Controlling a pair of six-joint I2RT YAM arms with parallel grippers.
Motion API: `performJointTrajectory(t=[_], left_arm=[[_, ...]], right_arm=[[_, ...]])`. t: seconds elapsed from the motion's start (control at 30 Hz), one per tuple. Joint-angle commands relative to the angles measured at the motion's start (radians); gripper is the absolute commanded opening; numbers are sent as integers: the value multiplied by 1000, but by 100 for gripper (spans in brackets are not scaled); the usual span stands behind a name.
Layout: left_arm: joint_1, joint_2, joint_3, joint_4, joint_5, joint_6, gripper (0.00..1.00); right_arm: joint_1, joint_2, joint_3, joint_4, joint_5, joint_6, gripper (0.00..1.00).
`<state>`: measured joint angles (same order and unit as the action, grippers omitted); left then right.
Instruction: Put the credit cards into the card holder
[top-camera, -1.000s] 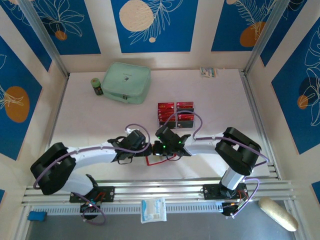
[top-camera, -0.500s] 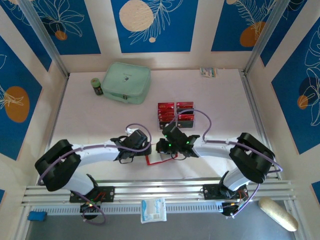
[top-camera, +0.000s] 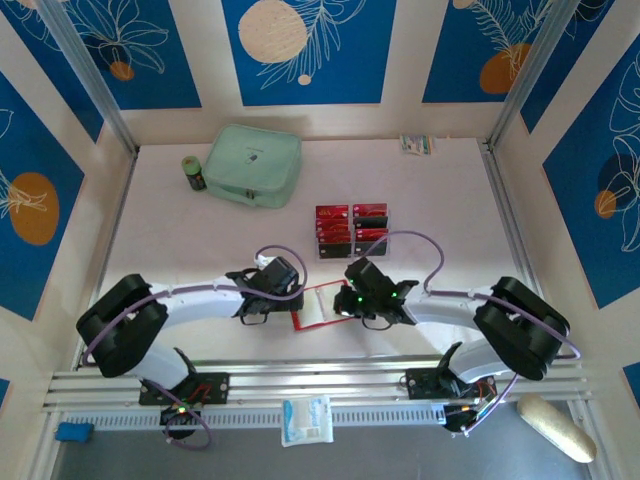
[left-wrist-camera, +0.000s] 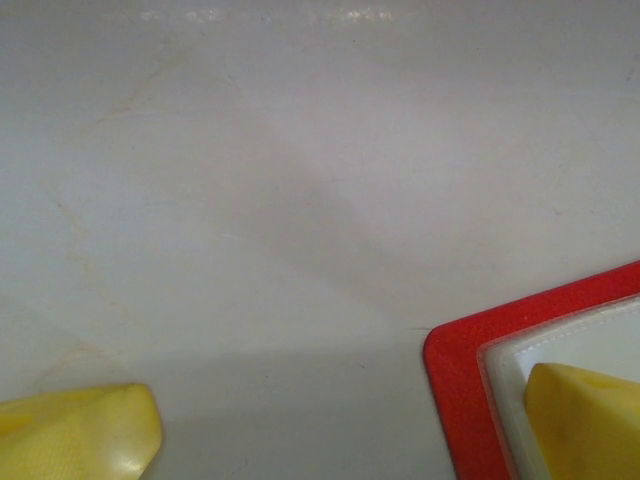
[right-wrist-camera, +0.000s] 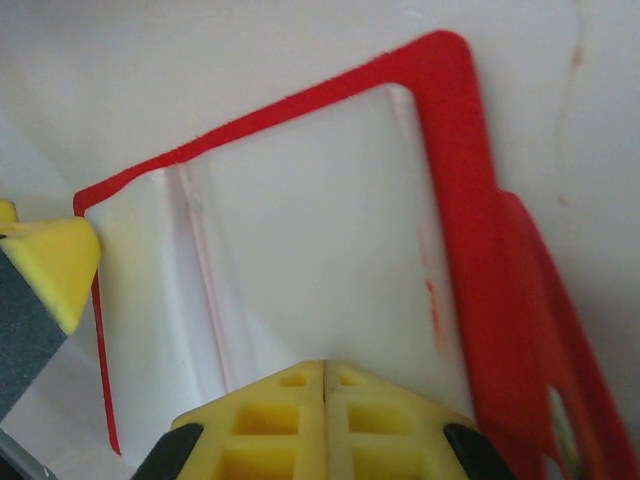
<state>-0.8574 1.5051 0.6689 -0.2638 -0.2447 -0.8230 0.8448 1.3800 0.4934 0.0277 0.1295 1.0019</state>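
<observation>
Where the white table (top-camera: 170, 240) nears the arm bases, one square red folding card holder (top-camera: 316, 308) lies open, pale lining up, with bare surface off its left edge. Left gripper (left-wrist-camera: 330, 435): spread wide, one fingertip over that lining. Right gripper (right-wrist-camera: 325, 385): pressed together above it. Farther: small red, dark-banded credit cards (top-camera: 332, 213) in one clear plastic tray (top-camera: 389, 225), count unclear. Farthest: one mint-green zip case (top-camera: 252, 165), one small dark bottle (top-camera: 193, 172).

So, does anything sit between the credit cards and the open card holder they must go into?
Nothing visible lies on the table between the credit cards and the card holder. The shut right hand is over the holder's pale inside, though.
</observation>
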Motion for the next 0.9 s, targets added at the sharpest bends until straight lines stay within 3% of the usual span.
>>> performJointTrajectory(t=[0.0,0.27,0.87], left_arm=[[29,93,-20,71,70,63,100],[34,102,12,44,73,117,100],[34,72,4,38,68,115,100]], right_arm=[[21,-63,-17,-63,33,29,0],[64,-106,60,-91,48,-30,0],[76,166,165,38,-39,-76,0]])
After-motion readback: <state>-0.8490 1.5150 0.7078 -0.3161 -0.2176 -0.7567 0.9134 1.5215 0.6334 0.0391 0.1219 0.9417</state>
